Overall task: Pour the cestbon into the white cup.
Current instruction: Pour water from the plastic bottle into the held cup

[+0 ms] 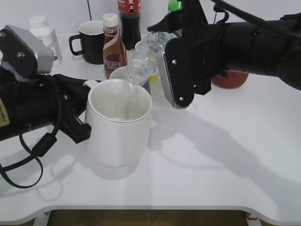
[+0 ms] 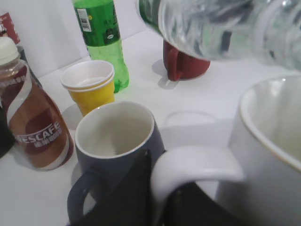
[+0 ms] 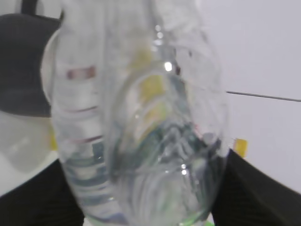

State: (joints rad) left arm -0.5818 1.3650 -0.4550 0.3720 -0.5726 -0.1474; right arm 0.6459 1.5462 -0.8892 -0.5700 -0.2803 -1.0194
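Pour is underway: cestbon (image 1: 146, 55) tipped neck-down over the white cup (image 1: 118, 127), thin stream visibly falling inside. Cup is held up left of centre above the table (image 1: 225, 155). Right gripper (image 1: 175, 75) is clamped on the bottle body; left gripper (image 2: 157, 195) has its fingers closed on the cup handle. Next, by my read: hold the tilt steady with the mouth above the rim, then right the bottle. Fill level is hidden by the cup wall; right wrist view is just blurred bottle.
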